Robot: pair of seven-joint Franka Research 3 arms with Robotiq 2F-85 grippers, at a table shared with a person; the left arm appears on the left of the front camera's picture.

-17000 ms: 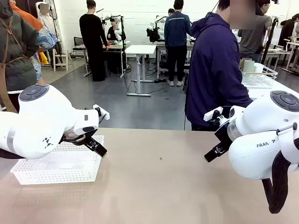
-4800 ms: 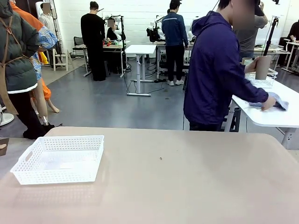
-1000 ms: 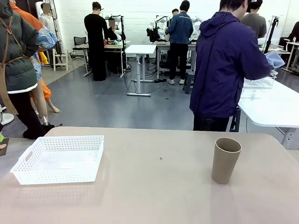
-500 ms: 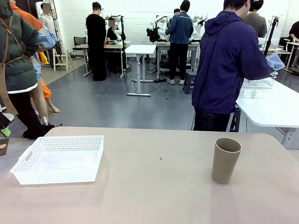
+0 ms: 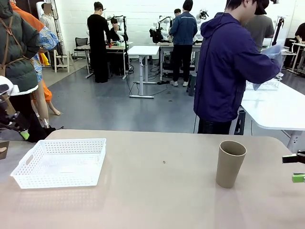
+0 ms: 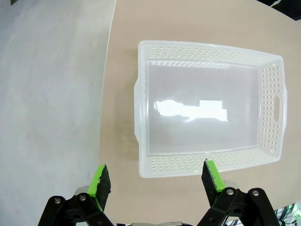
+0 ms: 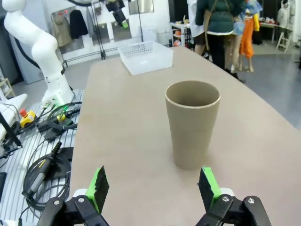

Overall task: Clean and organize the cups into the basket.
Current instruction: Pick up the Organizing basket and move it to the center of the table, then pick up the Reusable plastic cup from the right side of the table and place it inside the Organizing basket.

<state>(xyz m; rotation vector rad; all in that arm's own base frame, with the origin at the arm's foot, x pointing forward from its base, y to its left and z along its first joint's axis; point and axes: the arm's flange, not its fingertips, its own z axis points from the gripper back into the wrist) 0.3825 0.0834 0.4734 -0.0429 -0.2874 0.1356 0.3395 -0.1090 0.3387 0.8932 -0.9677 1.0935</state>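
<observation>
Front view: one tan-brown cup (image 5: pixel 230 163) is standing upright right of the table's middle, well apart from the one white lattice basket (image 5: pixel 61 162), which is sitting empty at the left. Left wrist view: the left gripper (image 6: pixel 155 176) is hanging above that basket's near wall, fingers spread wide and holding nothing. Right wrist view: the right gripper (image 7: pixel 153 186) is facing the cup with its fingers wide and empty; the cup is looking light, stiff, matte and easy to tip, so a hold across its mid-body seems best.

The right gripper (image 5: pixel 295 168) sits at the front view's right edge, cropped past its fingertips. The left gripper (image 5: pixel 18 128) is half cut by the left edge, its jaws too small to read there. The counter (image 5: pixel 157 200) hides the lower legs of the person (image 5: pixel 228 71). From the right wrist, the lattice on the basket (image 7: pixel 146 57) is too small to tell.
</observation>
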